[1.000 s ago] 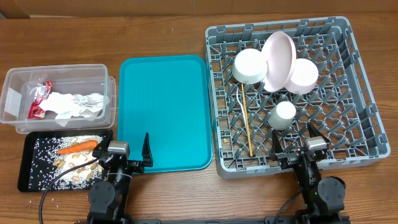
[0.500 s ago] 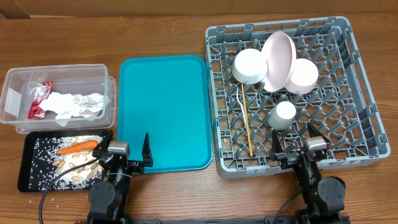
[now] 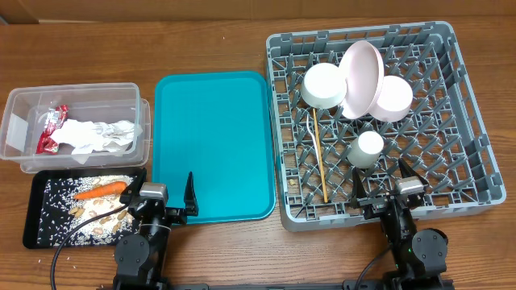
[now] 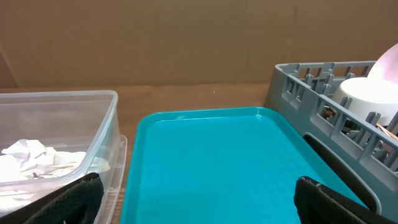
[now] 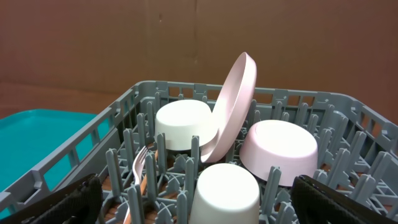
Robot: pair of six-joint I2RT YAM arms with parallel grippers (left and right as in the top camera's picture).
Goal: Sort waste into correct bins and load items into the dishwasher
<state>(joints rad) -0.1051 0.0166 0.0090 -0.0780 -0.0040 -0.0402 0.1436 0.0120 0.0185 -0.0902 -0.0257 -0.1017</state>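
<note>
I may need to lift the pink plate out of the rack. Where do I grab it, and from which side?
Take the pink plate by its top rim, coming straight down from above and pinching across its thin edge. It stands on edge, tilted, with a white bowl and a pinkish bowl crowding its lower half; only the top rim is free.

two bowls [image 3: 324, 84], one plate [image 3: 361, 74], one cup [image 3: 369, 148], one fork [image 3: 311, 129]

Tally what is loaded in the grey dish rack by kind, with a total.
whitish bowls: 2
pale pink plate: 1
small white cup: 1
white fork: 1
wooden chopstick: 1
Total: 6
</note>
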